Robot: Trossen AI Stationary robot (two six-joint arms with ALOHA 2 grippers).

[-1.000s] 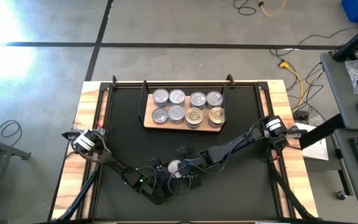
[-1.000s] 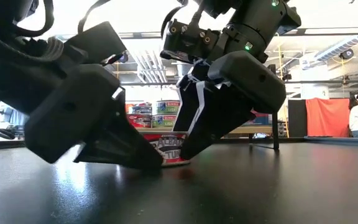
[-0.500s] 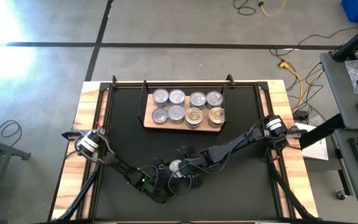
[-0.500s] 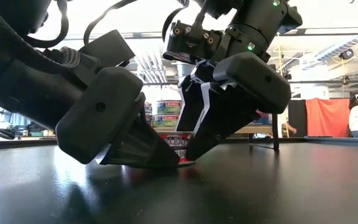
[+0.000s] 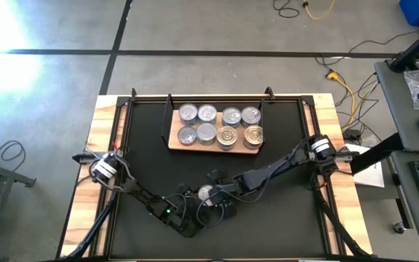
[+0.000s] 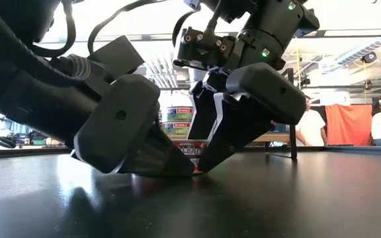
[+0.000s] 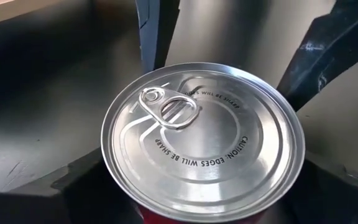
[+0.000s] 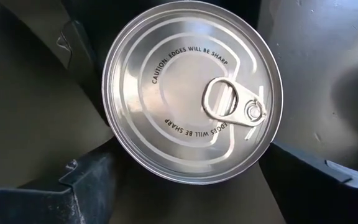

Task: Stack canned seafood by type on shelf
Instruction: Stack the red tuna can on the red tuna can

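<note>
Two dark, slender robot arms, matte black from base to tip, carry loops of black cable along their links. Near the shoulder of each arm sits a collar with a white band, seen from above on the left arm (image 5: 105,169) and the right arm (image 5: 320,149). Small green indicator lights glow on the housings, one near the left wrist and others on the right wrist block, which is studded with silver screws and round fittings. The left claw (image 6: 152,153) has broad, rounded black finger housings with a single recessed screw; the right claw (image 6: 225,132) shows white tape strips on its angular black fingers.
</note>
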